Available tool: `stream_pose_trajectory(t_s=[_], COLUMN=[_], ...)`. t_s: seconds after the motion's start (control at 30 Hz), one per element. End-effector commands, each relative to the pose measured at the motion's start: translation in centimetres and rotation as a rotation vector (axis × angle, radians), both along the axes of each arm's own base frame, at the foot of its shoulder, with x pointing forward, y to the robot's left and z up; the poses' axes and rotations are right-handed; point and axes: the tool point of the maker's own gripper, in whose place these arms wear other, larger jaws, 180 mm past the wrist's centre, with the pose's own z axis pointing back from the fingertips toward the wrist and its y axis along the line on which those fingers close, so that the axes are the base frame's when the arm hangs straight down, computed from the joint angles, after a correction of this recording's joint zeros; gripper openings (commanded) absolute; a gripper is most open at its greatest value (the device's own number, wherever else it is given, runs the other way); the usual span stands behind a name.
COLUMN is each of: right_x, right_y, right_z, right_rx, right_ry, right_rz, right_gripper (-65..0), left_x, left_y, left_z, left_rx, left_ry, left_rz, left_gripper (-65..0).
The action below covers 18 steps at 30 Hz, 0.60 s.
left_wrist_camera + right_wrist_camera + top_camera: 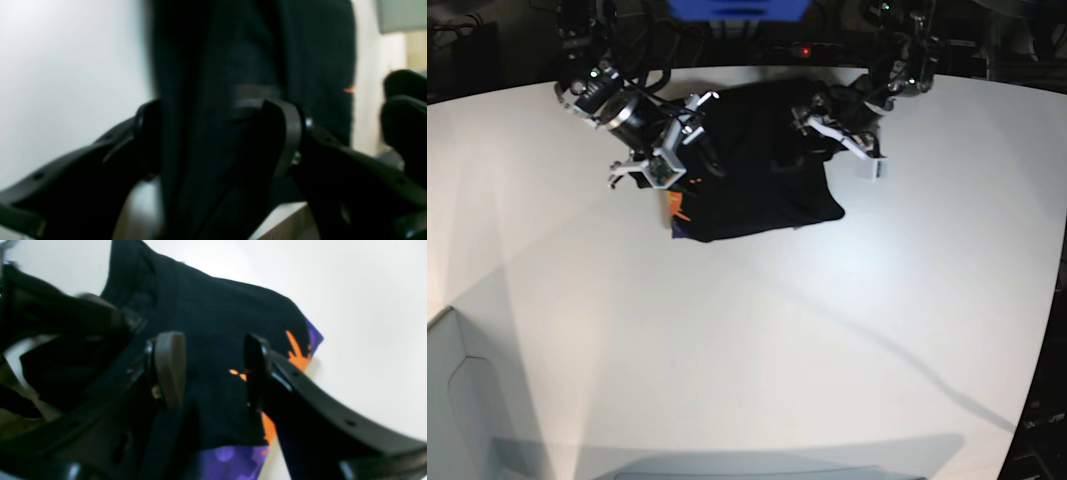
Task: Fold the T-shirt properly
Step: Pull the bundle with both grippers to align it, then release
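where t-shirt [762,170] lies on table [747,330], both grippers' jaws spread, holding nothing.

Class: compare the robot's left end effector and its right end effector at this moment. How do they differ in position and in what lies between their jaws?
The left end effector is at the T-shirt's plain black side; the right end effector is at the side showing the orange and purple print. Between the left's jaws only dark cloth shows; between the right's, cloth with orange flecks. Both stand with jaws apart over the T-shirt on the white table.

Blurred wrist views, bright glare, long soft shadows
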Motion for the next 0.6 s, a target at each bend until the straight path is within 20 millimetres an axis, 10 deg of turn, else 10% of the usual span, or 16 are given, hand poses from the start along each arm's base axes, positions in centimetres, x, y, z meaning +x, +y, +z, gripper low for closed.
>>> stream_pose_trajectory(t_s=[0.0, 0.1, 0.27, 0.57], right_x=[0.3, 0.5, 1.8, 3.2], right_y=[0.3, -0.3, -3.8, -9.6], right_z=[1.3, 1.3, 1.2, 1.6], right_rx=[0.035, 0.027, -0.004, -0.046], right_ry=[-0.043, -0.043, -0.055, -0.078], right_rz=[0.008, -0.008, -0.111, -0.294], right_gripper=[-35.8, -35.8, -35.8, -35.8], left_x=[-0.7, -1.1, -0.1, 5.3], left_y=[-0.2, -0.3, 0.1, -0.5], left_z=[-0.6, -1.4, -1.8, -2.1], left_rx=[0.002, 0.004, 0.014, 0.182], left_ry=[0.031, 0.055, 0.052, 0.063], left_rz=[-0.021, -0.025, -0.023, -0.327], left_gripper=[-23.6, -32.5, -64.7, -65.0])
